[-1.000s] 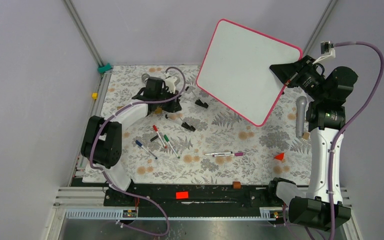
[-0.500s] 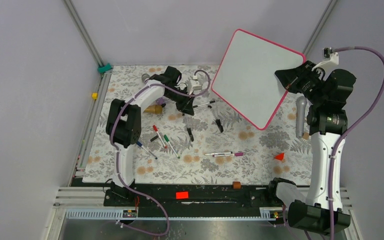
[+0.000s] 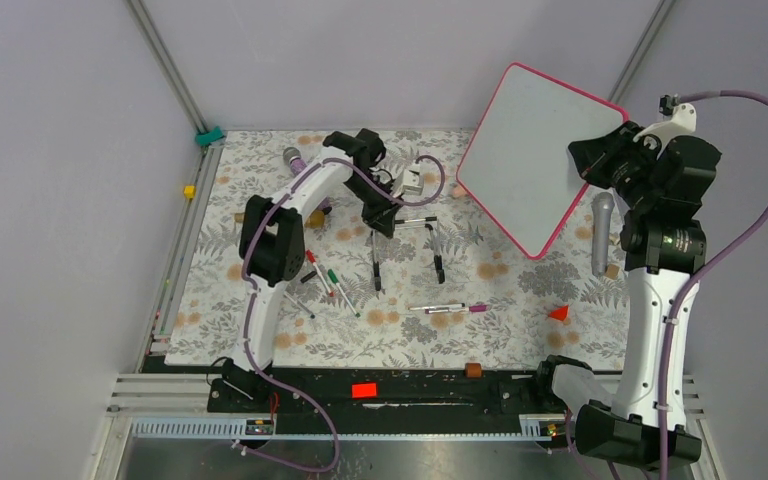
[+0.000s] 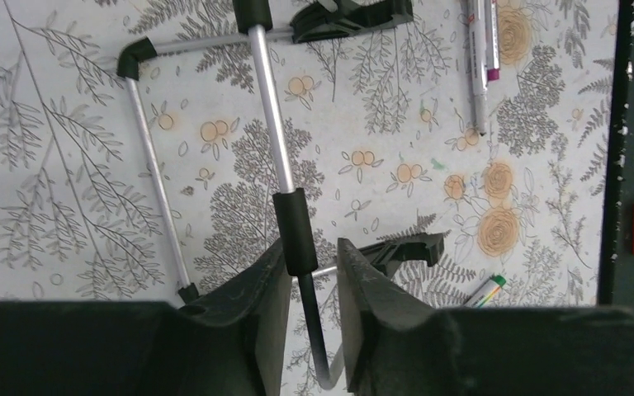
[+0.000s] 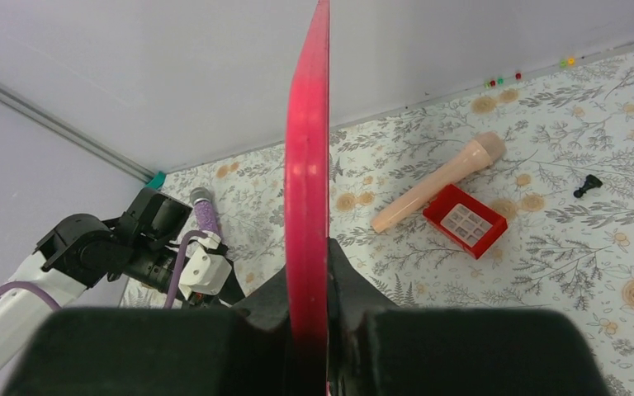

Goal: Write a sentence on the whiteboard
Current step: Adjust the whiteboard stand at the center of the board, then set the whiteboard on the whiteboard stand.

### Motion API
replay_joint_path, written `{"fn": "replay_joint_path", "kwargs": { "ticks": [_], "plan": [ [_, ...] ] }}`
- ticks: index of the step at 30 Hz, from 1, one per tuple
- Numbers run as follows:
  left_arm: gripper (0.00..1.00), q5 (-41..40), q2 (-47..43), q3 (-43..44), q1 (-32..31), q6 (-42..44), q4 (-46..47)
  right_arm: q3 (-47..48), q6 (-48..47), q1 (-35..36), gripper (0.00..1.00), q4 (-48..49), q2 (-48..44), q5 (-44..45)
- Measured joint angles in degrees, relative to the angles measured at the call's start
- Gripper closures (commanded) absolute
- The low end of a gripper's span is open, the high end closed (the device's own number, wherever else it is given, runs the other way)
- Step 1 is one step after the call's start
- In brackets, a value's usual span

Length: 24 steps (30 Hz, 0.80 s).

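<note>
Setup step; the board face is blank. The right tool (image 5: 307, 272) clamps the pink-red edge of the glossy white whiteboard (image 3: 540, 150), held tilted above the far right of the floral tabletop (image 3: 510, 310). The left tool (image 4: 312, 264) is narrowly parted around the black sleeve of the wire metal stand (image 4: 268, 91). Next, probably: release the stand and seat the board.

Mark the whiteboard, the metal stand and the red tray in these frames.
whiteboard (image 3: 545, 160): top view, middle of its white face.
stand (image 4: 271, 99): left wrist view, on the silver centre rod.
red tray (image 5: 465, 221): right wrist view, on its gridded inside.
</note>
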Motion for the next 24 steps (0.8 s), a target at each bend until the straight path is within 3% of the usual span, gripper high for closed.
{"fn": "replay_joint_path", "kwargs": {
  "ticks": [1,2,3,10,16,24],
  "plan": [
    [0.5,-0.8,0.0,0.6,-0.5,-0.1,0.2,0.3,-0.2,0.0,1.0,-0.3,0.0,0.1],
    [0.08,-1.2,0.0,0.9,-1.0,-0.7,0.7,0.6,-0.5,0.0,1.0,-0.7,0.0,0.2],
    [0.02,-1.4,0.0,1.1,-1.2,-0.8,1.4,1.1,-0.7,0.0,1.0,-1.2,-0.1,0.4],
    [0.01,-5.6,-7.5,-9.7,-2.3,-10.8,13.2,3.5,-2.1,0.0,1.0,-3.3,-0.1,0.3],
    [0.01,-10.4,-22.8,-16.5,-1.9,-23.3,24.2,7.1,-2.9,0.0,1.0,-5.3,1.1,-0.7],
    [0.01,-18.2,-45.2,-30.8,-1.7,-43.5,40.8,9.2,0.2,0.4,1.0,-2.2,4.5,-14.8]
  ]
}}
